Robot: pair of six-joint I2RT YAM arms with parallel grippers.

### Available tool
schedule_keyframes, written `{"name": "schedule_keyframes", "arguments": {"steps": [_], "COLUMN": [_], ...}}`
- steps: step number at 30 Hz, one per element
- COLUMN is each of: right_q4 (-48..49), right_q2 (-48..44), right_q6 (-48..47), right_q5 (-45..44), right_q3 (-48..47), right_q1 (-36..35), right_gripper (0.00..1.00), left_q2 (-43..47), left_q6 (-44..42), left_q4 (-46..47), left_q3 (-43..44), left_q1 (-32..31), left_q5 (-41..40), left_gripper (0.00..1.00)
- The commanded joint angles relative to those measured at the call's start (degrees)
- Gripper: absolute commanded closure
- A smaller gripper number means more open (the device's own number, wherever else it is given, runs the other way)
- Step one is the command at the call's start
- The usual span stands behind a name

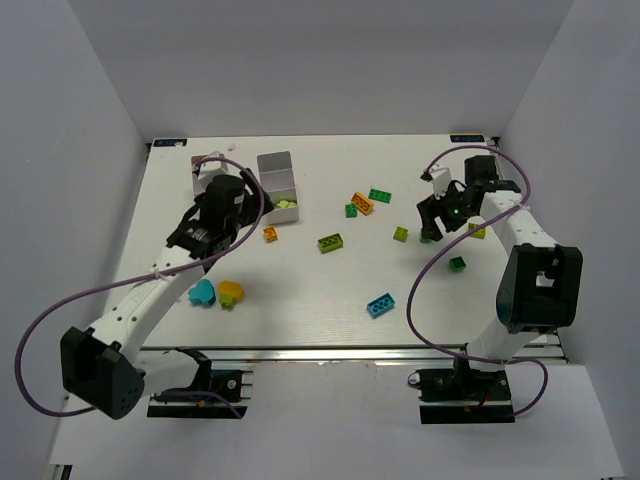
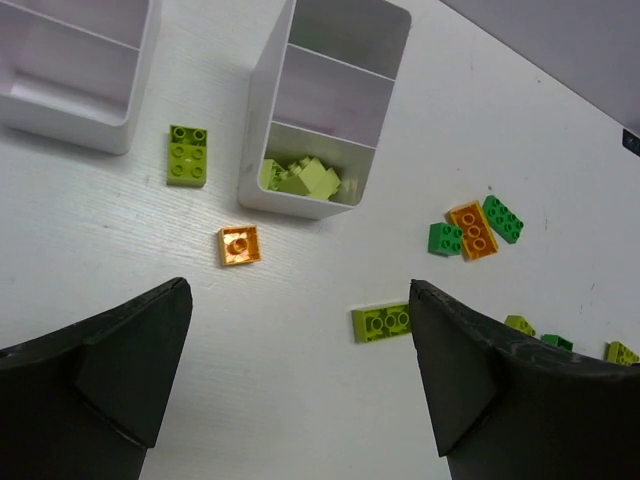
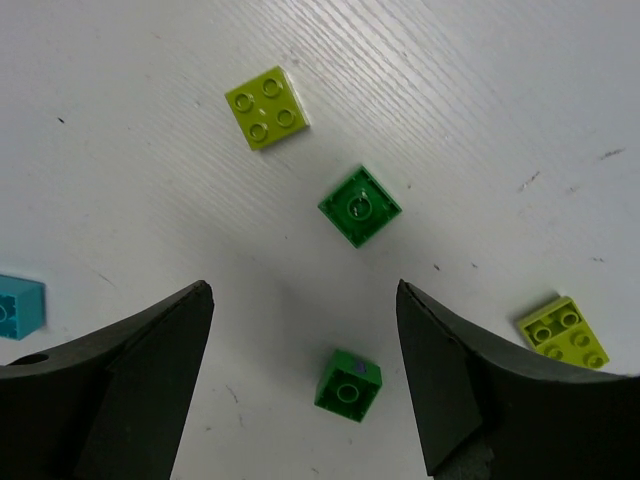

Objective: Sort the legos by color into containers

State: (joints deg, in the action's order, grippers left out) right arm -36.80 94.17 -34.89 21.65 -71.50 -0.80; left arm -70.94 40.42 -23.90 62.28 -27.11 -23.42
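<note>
Only overhead: cyan piece (image 1: 203, 293), orange piece (image 1: 232, 292)

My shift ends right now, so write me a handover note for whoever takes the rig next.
Left gripper: jaws open, empty, above an orange brick.
Right gripper: jaws open, empty, over a green brick.
Done: lime bricks sit in the end compartment of one tray; the second tray shows some red in its far compartment.
Left: orange, green, further lime pieces and a cyan brick lie loose on the table, unsorted.
</note>
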Motion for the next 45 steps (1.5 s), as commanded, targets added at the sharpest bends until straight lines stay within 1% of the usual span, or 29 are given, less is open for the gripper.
{"name": "schedule_keyframes", "arguments": {"steps": [1,4,5,7,10,13,16,17,20,24,26,28,29,30,32,33,35,36,38,40,41,43,44,45], "right_q4": [-4.1,-8.2,-9.2,-9.5,-9.2,-7.9,-5.0,-4.3,-3.1,-0.8,0.0,1.7,3.6,3.7,3.7,3.8,5.0,4.6,3.0,-0.1,-2.0,-4.7,-5.3,-6.5], "right_q2": [-1.7,-3.0,-3.5,-4.5,-5.0,-4.8,-3.0,-2.4,-1.0,-1.0,-0.4,0.6,2.3,3.6,6.8,7.5,9.2,10.1,13.2,14.5,15.2,15.3,15.5,16.0], "right_q6": [-4.0,-12.8,-15.1,-18.5,-20.1,-19.8,-16.2,-13.2,-9.4,-8.8,-8.1,-4.1,-2.0,2.5,6.5,8.0,9.7,10.6,7.8,1.5,-8.3,-16.7,-23.7,-27.0], "right_q5": [-1.9,2.5,5.2,5.9,7.0,4.6,-1.5,-4.3,-7.2,-11.8,-12.7,-14.3,-17.1,-18.1,-18.9,-16.0,-14.1,-13.4,-10.5,-6.4,-5.1,-3.8,-4.2,-4.7], "right_q3": [-2.4,-1.4,-1.3,-0.4,0.4,0.9,1.0,0.8,-0.4,0.8,0.7,-0.3,-0.9,-2.0,-5.1,-6.4,-7.3,-8.3,-12.7,-14.8,-16.3,-16.7,-16.8,-18.0], "right_q1": [1.7,3.4,4.7,5.7,8.1,8.7,9.0,9.3,10.9,13.4,14.4,15.3,15.4,15.4,15.4,15.4,15.4,15.4,15.4,15.4,15.4,15.5,15.5,15.5], "right_gripper": [0.17,0.15,0.15,0.14,0.13,0.12,0.11,0.11,0.11,0.14,0.15,0.16,0.17,0.18,0.19,0.18,0.16,0.12,0.11,0.11,0.11,0.10,0.10,0.11], "left_q2": [3.9,6.2,6.6,7.1,7.8,7.7,6.6,6.3,4.9,4.7,4.9,5.6,5.8,6.2,6.9,7.2,8.1,8.4,9.6,10.7,11.3,13.7,14.5,16.0], "left_q6": [-0.8,-0.3,-0.2,-0.3,-1.0,-2.0,-2.6,-2.6,-2.0,0.1,0.7,1.2,1.7,1.8,1.9,1.9,1.9,1.9,2.3,3.6,4.2,6.2,7.0,7.6], "left_q4": [0.7,-1.2,-1.6,-2.2,-2.3,-2.7,-3.0,-3.0,-2.0,0.1,0.4,0.5,0.5,0.2,-0.4,-1.0,-1.4,-1.8,-2.6,-3.3,-3.4,-3.2,-3.1,-2.7], "left_q3": [-4.3,-7.3,-8.0,-10.0,-12.1,-12.6,-12.8,-12.8,-13.7,-15.4,-16.0,-16.8,-17.0,-17.4,-17.6,-17.9,-18.2,-18.5,-19.2,-20.3,-20.7,-21.8,-22.9,-23.5], "left_q1": [0.7,1.6,1.8,2.2,3.9,5.3,6.9,6.9,7.3,7.3,7.3,7.3,7.3,7.3,7.3,7.3,7.3,7.3,7.3,7.3,7.3,7.3,7.3,7.3], "left_q5": [2.2,2.1,2.1,2.5,3.4,5.5,7.5,7.9,9.6,11.6,11.8,12.0,12.0,11.9,11.7,11.6,11.4,11.3,11.0,10.9,11.1,11.6,11.8,12.0], "left_gripper": [0.02,0.02,0.02,0.02,0.02,0.02,0.02,0.02,0.02,0.03,0.03,0.04,0.04,0.04,0.04,0.04,0.04,0.04,0.04,0.04,0.04,0.04,0.04,0.04]}}
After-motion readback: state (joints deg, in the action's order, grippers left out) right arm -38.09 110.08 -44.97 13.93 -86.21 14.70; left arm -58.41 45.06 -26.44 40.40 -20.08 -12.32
